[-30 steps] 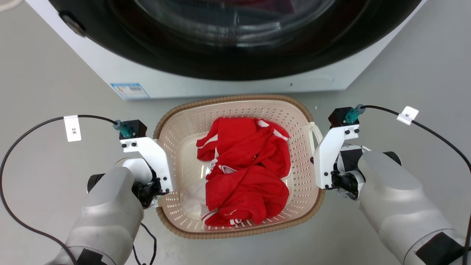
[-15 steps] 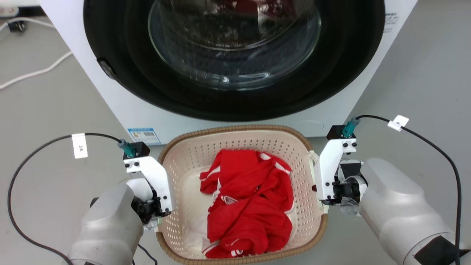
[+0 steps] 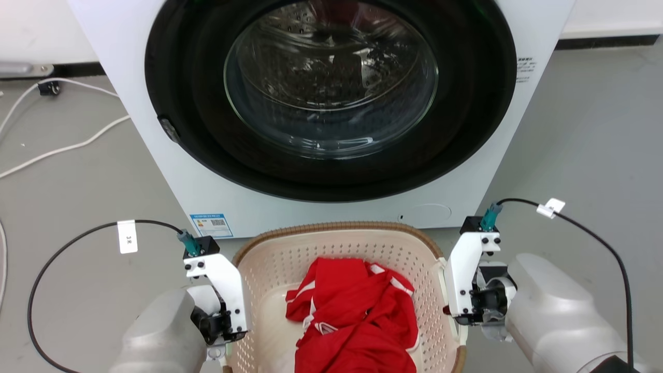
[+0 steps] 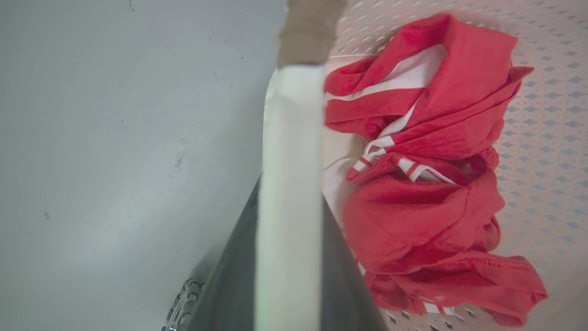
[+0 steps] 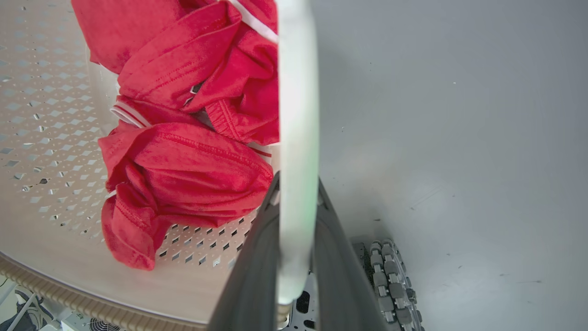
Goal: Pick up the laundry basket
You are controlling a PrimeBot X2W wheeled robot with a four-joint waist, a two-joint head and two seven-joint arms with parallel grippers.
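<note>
Near: left gripper [image 4: 290,197] clamped on the smooth white handle [image 4: 289,138] of the laundry basket [image 3: 336,228]; right gripper [image 5: 297,184] clamped on the opposite handle [image 5: 297,115]. Wrist views give the grips and diamond-perforated beige walls. Basket sits between the arms, crumpled red garments [image 3: 357,316] inside. Beyond: glossy washing machine [image 3: 331,103], matte grey floor [image 3: 585,129], white cables [image 3: 62,150].

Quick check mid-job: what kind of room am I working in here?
Probably a laundry area, perhaps a test room set up as one: a front-loading washing machine stands on a bare grey floor, the laundry basket holds red clothes, and loose white cables trail along the floor.
</note>
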